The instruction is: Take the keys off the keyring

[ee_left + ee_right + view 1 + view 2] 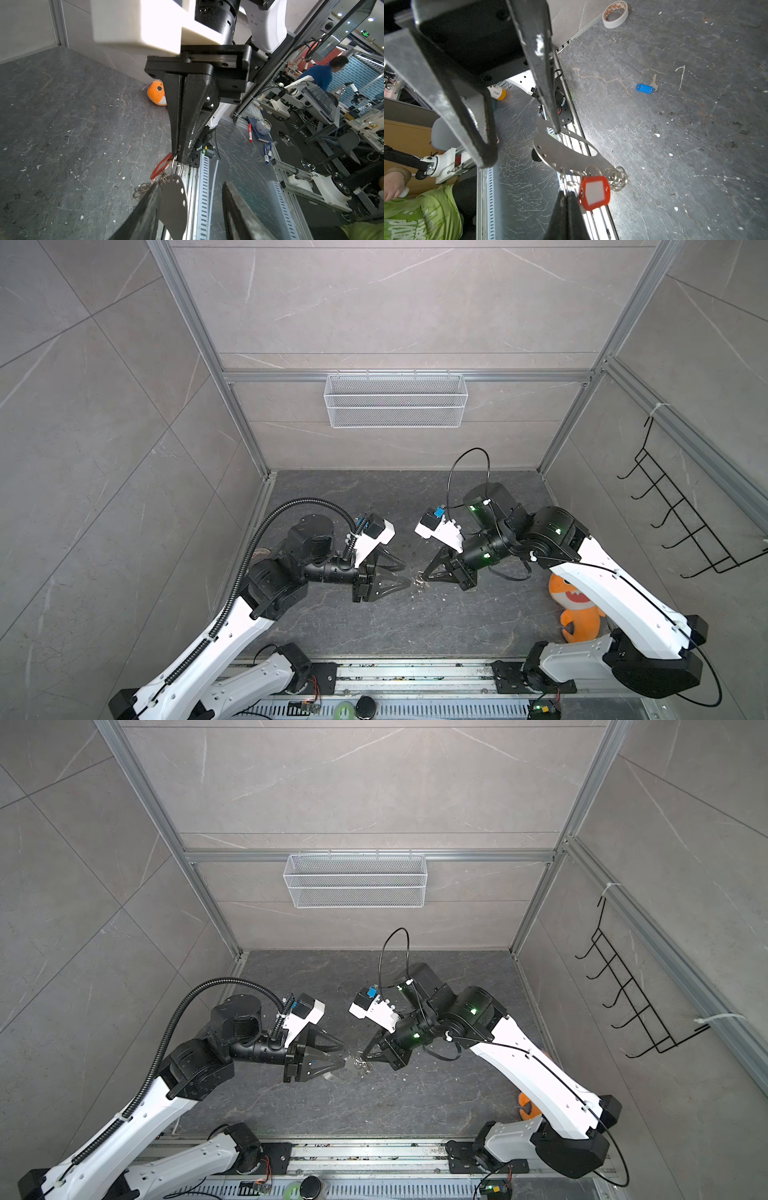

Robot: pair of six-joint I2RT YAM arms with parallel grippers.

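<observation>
Keyring (pixel 615 178), red key (pixel 594 192) tag attached, between two grippers.
We record the right gripper (pixel 566 195) pressed shut on one ring; left gripper (pixel 343 1053) jaws spread, one finger (pixel 548 93) against the grey tag (pixel 562 151). Only the right wrist view shows the blue key (pixel 644 88) lying loose on the table (pixel 695 145), well apart; in both top views the arms hide it.
</observation>
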